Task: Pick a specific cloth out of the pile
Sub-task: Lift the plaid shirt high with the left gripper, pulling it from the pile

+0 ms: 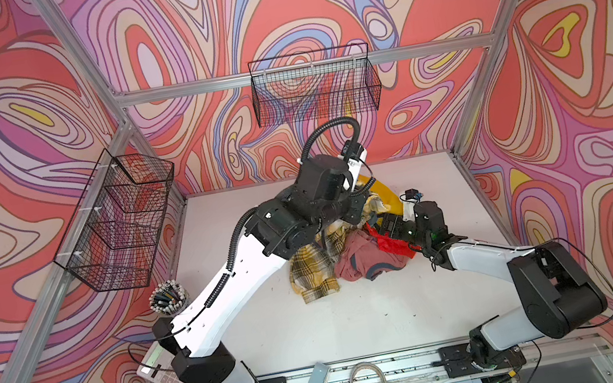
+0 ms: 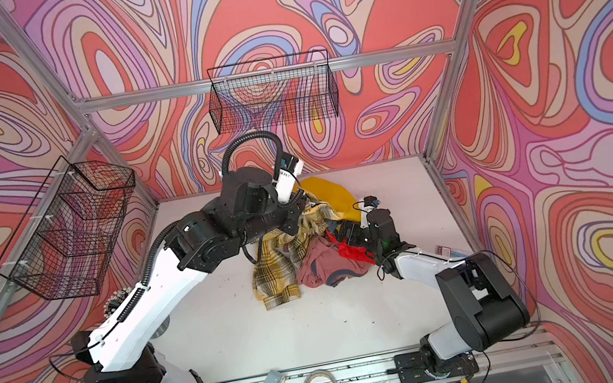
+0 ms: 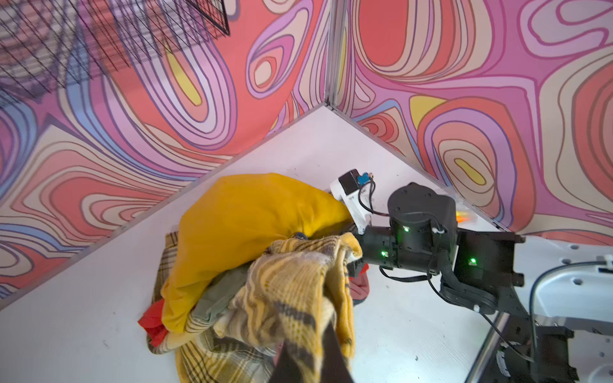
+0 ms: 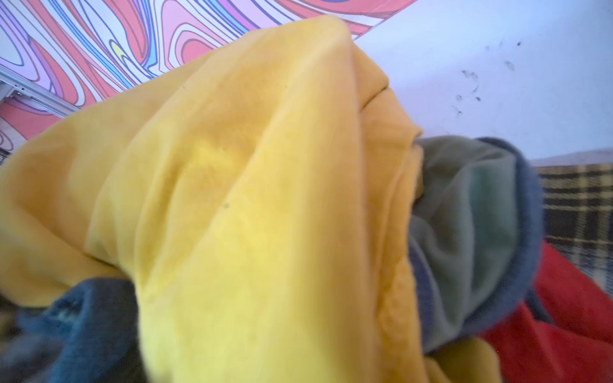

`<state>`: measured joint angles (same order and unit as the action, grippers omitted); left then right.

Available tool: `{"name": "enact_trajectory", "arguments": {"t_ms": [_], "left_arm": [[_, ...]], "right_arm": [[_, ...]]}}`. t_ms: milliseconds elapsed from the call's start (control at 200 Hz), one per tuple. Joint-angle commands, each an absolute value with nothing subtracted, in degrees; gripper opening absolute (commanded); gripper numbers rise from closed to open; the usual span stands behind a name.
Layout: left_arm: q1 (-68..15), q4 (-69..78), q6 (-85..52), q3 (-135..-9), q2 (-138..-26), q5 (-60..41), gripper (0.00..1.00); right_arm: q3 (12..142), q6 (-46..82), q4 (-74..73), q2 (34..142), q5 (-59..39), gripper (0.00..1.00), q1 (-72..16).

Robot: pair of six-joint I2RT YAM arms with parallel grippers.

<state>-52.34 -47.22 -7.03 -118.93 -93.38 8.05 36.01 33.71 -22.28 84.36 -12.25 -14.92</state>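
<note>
Both top views: the cloth (image 1: 312, 271) runs 1-to-7 o'clock across the pile (image 1: 354, 262), its upper end bunched at the left gripper (image 1: 361, 208); the right gripper (image 1: 377, 228) sits just beside at 4 o'clock, nosed against the red cloth (image 1: 393, 243), spread unreadable. Left wrist: pincer clamped on plaid, with the yellow cloth (image 3: 238, 232) behind it, so this arm looks best placed to draw it out toward 7. Right wrist: yellow, olive and red close up, plaid at the edge, no fingers seen
</note>
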Motion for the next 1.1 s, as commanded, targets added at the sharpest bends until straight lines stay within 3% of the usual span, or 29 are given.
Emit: {"name": "enact_trajectory", "arguments": {"t_ms": [0,290,681,831,1092], "left_arm": [[-49.51,-46.23,-3.28,-127.92,-93.7,8.2,0.0],[-45.41,-51.25,2.52,-145.54,-99.83,10.05,0.0],[-44.16,-50.16,4.51,-149.56,-95.74,12.33,0.0],[-46.67,-49.54,4.94,-146.94,-93.93,10.64,0.0],[-53.52,-46.55,10.83,-151.31,-92.55,19.78,0.0]], "right_arm": [[34.74,32.52,-18.32,86.41,-9.38,0.98,-14.42],[33.31,33.4,-18.64,87.71,-6.7,0.98,-14.44],[33.29,34.05,-18.81,89.73,-5.23,0.98,-14.46],[33.06,34.14,-18.9,90.21,-5.15,0.98,-14.42],[33.66,33.79,-17.53,90.96,-4.0,0.98,-14.45]]}}
